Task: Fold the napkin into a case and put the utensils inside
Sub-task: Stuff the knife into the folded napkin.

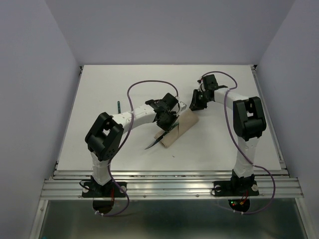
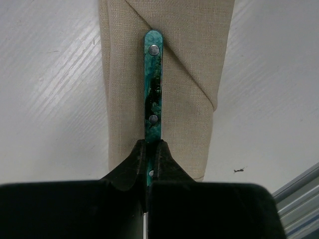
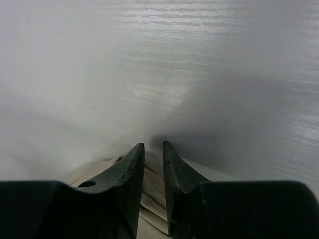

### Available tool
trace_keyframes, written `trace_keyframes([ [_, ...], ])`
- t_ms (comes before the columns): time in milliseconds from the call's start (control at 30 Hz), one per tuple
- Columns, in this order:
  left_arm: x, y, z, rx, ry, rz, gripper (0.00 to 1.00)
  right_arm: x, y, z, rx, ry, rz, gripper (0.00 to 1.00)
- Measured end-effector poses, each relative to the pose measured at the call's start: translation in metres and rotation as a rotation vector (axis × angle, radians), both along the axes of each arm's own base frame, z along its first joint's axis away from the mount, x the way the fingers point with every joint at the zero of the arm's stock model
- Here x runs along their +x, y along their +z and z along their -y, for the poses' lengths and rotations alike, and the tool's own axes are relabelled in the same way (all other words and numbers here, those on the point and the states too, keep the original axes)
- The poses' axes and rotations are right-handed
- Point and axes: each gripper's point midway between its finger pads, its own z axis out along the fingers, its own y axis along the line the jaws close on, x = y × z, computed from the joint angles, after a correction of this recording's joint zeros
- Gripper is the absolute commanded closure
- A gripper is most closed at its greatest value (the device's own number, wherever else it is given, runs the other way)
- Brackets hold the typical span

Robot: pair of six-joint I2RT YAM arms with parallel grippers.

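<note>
Utensil — between left gripper tips, atop case

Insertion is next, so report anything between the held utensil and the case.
Nothing visible does. The left claw grips the green-handled utensil, its handle lying on the case with the tip at the diagonal fold. Whether that fold gapes open cannot be told.

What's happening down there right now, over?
Left gripper shut on green-handled utensil, over the case. Right gripper pinching case's end. Spare utensil lying on table.
</note>
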Motion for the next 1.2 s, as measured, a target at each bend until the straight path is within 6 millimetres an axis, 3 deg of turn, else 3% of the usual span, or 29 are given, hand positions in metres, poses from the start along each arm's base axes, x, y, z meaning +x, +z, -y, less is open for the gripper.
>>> trace_keyframes([
  [167, 0.0, -0.009, 0.0, 0.024, -0.007, -0.018, 1.0, 0.0, 0.0, 0.0, 0.001, 0.0, -0.001, 0.72],
  [1200, -0.008, -0.015, -0.004, 0.069, -0.015, -0.024, 1.0, 0.0, 0.0, -0.001, 0.005, -0.007, -0.006, 0.72],
])
